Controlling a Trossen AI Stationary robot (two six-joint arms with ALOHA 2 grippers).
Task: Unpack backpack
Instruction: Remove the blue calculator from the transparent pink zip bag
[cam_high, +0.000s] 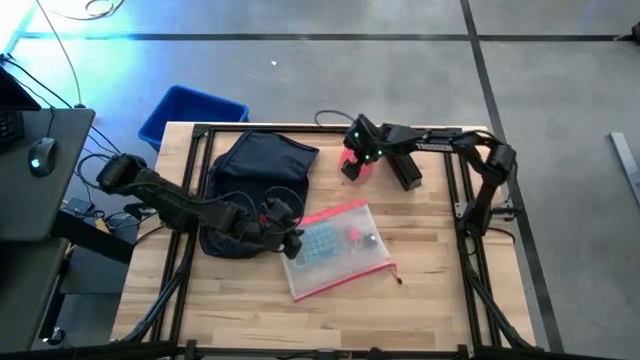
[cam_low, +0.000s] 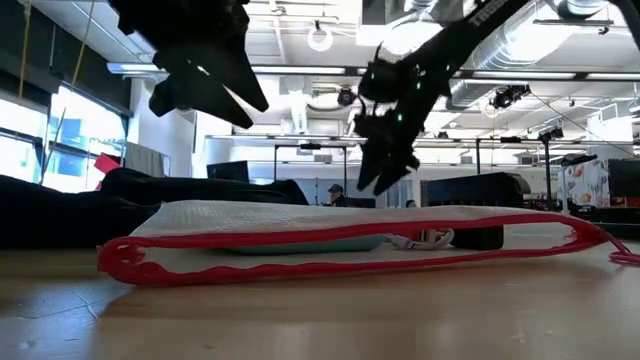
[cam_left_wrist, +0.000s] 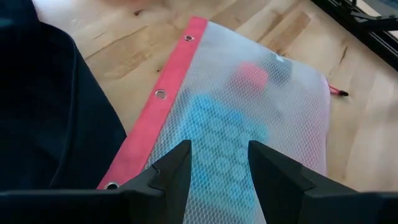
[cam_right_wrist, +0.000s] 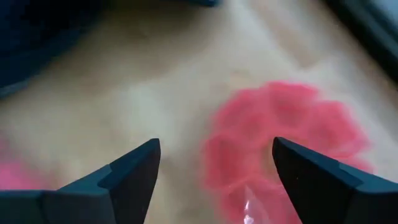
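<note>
The backpack (cam_high: 252, 190) lies flat on the left half of the wooden table (cam_high: 420, 300), near the far edge. It is dark navy and soft. Just beside it, toward the middle of the table, lies a see-through mesh pouch (cam_high: 335, 248) with a red border. A light blue flat thing with rows of buttons (cam_high: 318, 243) and a small red thing (cam_high: 353, 234) show through the mesh.

The left gripper (cam_high: 290, 240) is over the spot where the backpack and the pouch meet. In the left wrist view its jaws are a little way open, with nothing between them, and the pouch (cam_left_wrist: 249, 124) lies under them.

The right gripper (cam_high: 352, 150) is near the far edge of the table, right of the backpack. It is over a red thing (cam_high: 357, 166) with a bumpy round edge. In the right wrist view its jaws are wide open and hold nothing, and the red thing (cam_right_wrist: 273, 149) lies on the wood below them.

A blue bin (cam_high: 190, 113) sits on the floor past the table's far left corner.
</note>
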